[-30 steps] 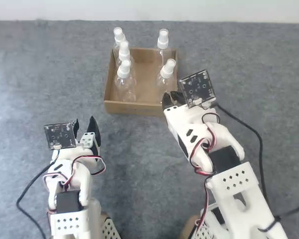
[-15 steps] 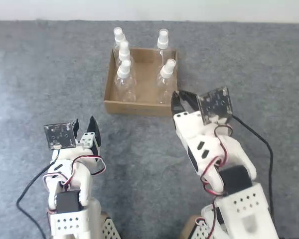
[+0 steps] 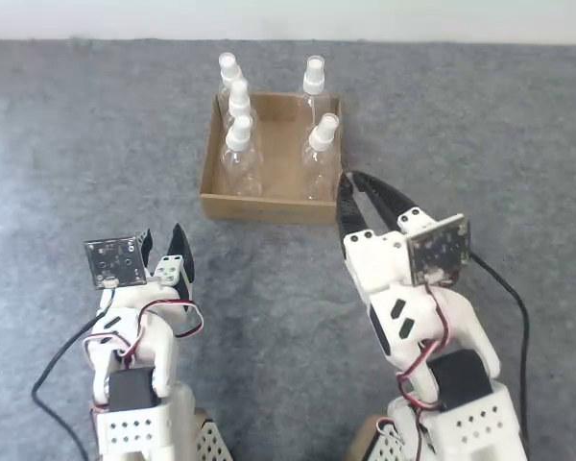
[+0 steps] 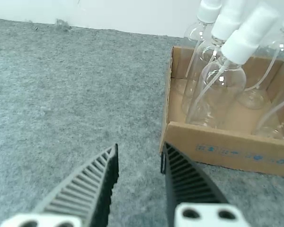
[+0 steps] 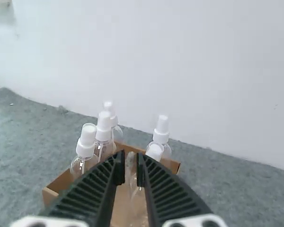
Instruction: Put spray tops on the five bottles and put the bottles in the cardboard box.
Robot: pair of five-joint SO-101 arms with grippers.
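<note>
right gripper [image 3: 348, 181] slim gap, empty, just beside near right corner of cardboard box [image 3: 259, 206] | left gripper [image 3: 163, 240] moderately parted, empty, above desk [image 3: 77, 144], apart from box | five bottles [image 3: 238, 161] upright inside box, spray tops [image 3: 238, 133] on

Faint blue print [image 4: 236, 153] on the cardboard box's [image 4: 180, 137] front wall is too blurred to read.

My two white arms, black at the tips.
The left arm [image 3: 158, 351] and right arm [image 3: 413, 317] share ribbed black fingers [image 4: 92, 189], grey wrist boards [image 3: 115, 261], red-and-black cables [image 3: 197, 325], perforated bases.
</note>
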